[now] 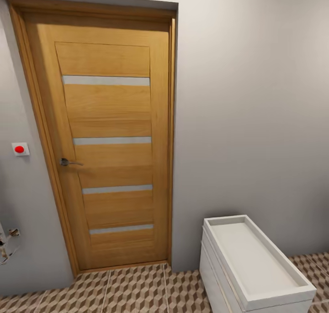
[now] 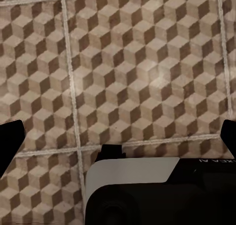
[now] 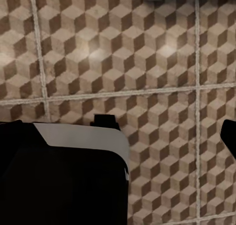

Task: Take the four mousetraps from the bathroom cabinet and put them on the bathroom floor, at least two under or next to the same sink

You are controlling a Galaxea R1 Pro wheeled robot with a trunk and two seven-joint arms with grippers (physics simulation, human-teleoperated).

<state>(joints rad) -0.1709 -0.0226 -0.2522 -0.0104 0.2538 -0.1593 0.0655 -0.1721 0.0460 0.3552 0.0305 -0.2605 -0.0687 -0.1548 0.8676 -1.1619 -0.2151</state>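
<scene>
Mousetraps cannot be made out in any of the three views, and where they lie cannot be told. In the head view a closed oak-coloured door [image 1: 107, 144] with four pale horizontal strips is seen, set in a matching frame in a grey wall [image 1: 246, 121]. A metal lever handle [image 1: 68, 162] is fixed on the door's edge at about 9 o'clock from its middle. A small white wall plate with a red button [image 1: 19, 148] is mounted just beyond the frame, at 9 o'clock from the handle. At 5 o'clock from the door a long white rectangular cabinet [image 1: 256, 263] is seen, standing against the wall, with its rimmed top bare. The bathroom floor [image 1: 132, 290], tiled in a brown, beige and white cube pattern with pale grout lines, is seen along the 6 o'clock edge of the head view, running from the door's threshold to beside the cabinet. In the left wrist view the same tiled floor is looked down on, and the two dark fingertips of the left end effector [image 2: 120, 141] are seen well apart at the opposite edges, so it is spread. In the right wrist view the right end effector [image 3: 125, 134] is likewise seen spread over the tiles, nothing being held between its fingers.
</scene>
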